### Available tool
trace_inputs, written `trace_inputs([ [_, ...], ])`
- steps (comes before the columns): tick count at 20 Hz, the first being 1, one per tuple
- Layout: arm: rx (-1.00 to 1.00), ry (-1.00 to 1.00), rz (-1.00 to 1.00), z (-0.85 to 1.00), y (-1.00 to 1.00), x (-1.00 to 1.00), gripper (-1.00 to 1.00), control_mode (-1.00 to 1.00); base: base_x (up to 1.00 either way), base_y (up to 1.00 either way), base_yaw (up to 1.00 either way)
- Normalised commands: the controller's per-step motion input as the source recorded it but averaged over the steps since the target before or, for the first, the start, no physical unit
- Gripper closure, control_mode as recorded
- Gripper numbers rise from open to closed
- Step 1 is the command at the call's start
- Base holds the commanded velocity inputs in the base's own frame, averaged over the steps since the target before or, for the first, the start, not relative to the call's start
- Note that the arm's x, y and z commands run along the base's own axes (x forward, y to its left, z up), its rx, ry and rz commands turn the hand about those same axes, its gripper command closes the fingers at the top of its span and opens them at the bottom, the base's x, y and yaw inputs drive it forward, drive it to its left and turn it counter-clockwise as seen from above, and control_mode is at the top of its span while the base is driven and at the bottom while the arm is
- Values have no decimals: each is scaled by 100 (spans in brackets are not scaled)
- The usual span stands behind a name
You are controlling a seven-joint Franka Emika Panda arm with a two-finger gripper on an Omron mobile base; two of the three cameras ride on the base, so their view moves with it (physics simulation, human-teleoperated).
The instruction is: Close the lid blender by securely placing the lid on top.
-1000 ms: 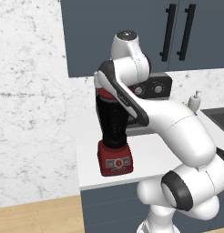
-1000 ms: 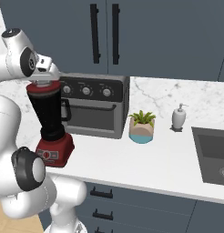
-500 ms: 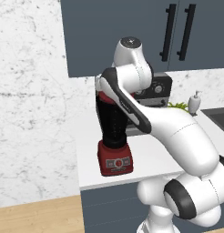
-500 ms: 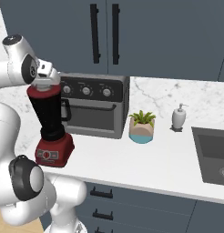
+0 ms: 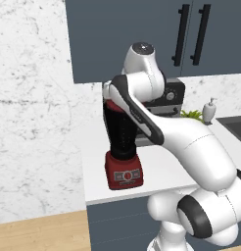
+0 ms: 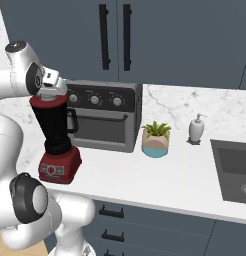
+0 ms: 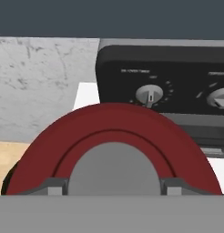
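Note:
The blender [image 6: 55, 131] has a dark jar on a red base and stands at the counter's left end, also seen as the blender [image 5: 122, 147]. The red lid [image 6: 47, 99] lies across the jar's mouth. In the hand view the lid [image 7: 114, 132] is very close, its grey centre between my fingertips [image 7: 54, 186]. My gripper [image 7: 114, 186] points down onto it, with the jaws pressed against both sides of the grey centre. From the right base, the gripper [image 6: 49, 89] sits right on top of the jar.
A grey toaster oven [image 6: 102, 120] with knobs stands directly behind and right of the blender. Further right are a small potted plant [image 6: 156, 140], a soap dispenser [image 6: 196, 129] and the sink [image 6: 235, 170]. Dark cabinets hang overhead.
The arm's upper joints have shifted slightly right and down. The lid has stayed at the jar's mouth with the hand over it.

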Motion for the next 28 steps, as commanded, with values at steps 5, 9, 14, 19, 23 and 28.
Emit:
trace_inputs([
  [5,0,-2,0,-42,2,-2,100,-100,0,0,0],
  [9,0,-2,0,-26,0,-20,-100,-100,0,0,0],
  [14,0,0,0,-13,0,-37,-100,-100,0,0,0],
  [19,0,0,0,-11,0,-52,-100,-100,0,0,0],
  [23,0,0,0,-2,-3,-71,-100,-100,0,0,0],
  [28,0,-7,-4,0,-26,-89,-100,-100,0,0,0],
])
